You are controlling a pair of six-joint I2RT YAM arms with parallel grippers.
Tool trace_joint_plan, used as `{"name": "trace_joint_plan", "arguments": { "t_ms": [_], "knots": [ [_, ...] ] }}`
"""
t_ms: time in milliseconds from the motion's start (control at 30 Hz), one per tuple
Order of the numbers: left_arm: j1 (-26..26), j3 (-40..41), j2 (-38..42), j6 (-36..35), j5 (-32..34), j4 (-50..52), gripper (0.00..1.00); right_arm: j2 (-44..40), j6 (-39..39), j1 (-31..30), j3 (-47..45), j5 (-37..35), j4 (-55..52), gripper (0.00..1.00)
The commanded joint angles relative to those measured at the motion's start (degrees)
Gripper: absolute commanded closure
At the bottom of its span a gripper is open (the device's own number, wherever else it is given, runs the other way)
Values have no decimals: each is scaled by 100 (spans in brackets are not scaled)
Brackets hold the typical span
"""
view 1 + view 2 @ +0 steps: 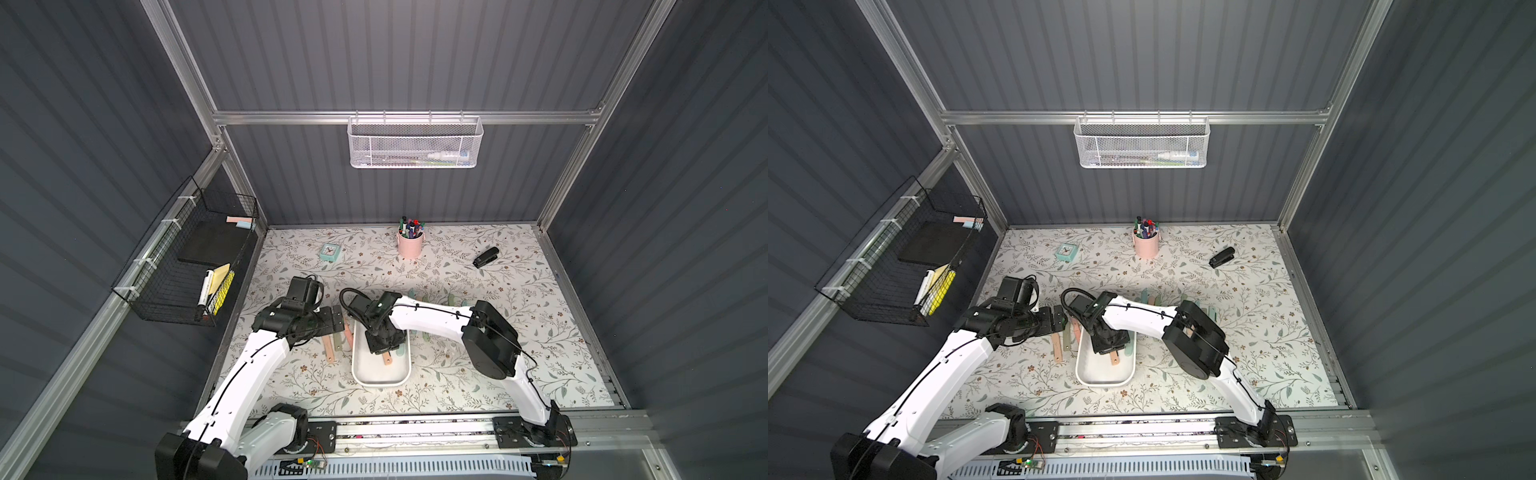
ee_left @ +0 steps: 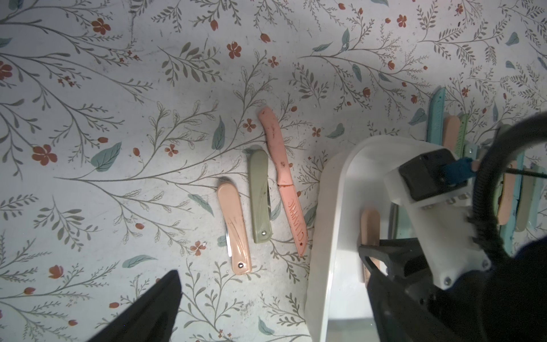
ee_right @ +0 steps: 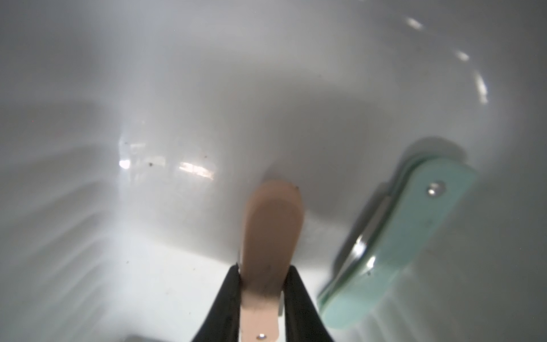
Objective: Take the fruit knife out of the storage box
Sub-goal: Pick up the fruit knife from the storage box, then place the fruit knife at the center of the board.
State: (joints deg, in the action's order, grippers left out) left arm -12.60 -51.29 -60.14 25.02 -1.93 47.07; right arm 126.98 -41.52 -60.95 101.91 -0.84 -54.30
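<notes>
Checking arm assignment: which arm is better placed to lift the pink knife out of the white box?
Right. The right end effector is inside the storage box, closed on the pink knife. The left end effector hangs open outside, above three other knives.

This is a robotics laboratory test cell dressed as a home desk. An aluminium profile frame (image 1: 405, 117) carries dark ribbed wall panels (image 1: 374, 54) on three sides. A rail (image 1: 415, 432) along the front edge bears the left arm (image 1: 249, 365) and the right arm (image 1: 432, 322). A floral table cover (image 1: 478, 291) holds a pink pen cup (image 1: 410, 245), a stapler (image 1: 485, 257) and a small clock (image 1: 331, 252). A black wire basket (image 1: 187, 266) and a white mesh basket (image 1: 415, 143) hang from the frame.
</notes>
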Motion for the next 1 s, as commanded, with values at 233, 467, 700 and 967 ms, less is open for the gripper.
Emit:
{"name": "trace_joint_plan", "arguments": {
  "t_ms": [233,467,700,967],
  "knots": [
    [-23,0,89,3,-27,30,0,-2293,465,1034,-1151,597,745,80],
    [-23,-5,87,2,-36,38,1,-3778,1052,2758,-2519,419,549,79],
    [-23,5,60,3,-44,22,1,-4323,1689,4529,-3615,-272,310,79],
    [-23,-4,22,4,-53,15,1,-3425,2095,5014,-3837,-710,265,79]
  ]
}}
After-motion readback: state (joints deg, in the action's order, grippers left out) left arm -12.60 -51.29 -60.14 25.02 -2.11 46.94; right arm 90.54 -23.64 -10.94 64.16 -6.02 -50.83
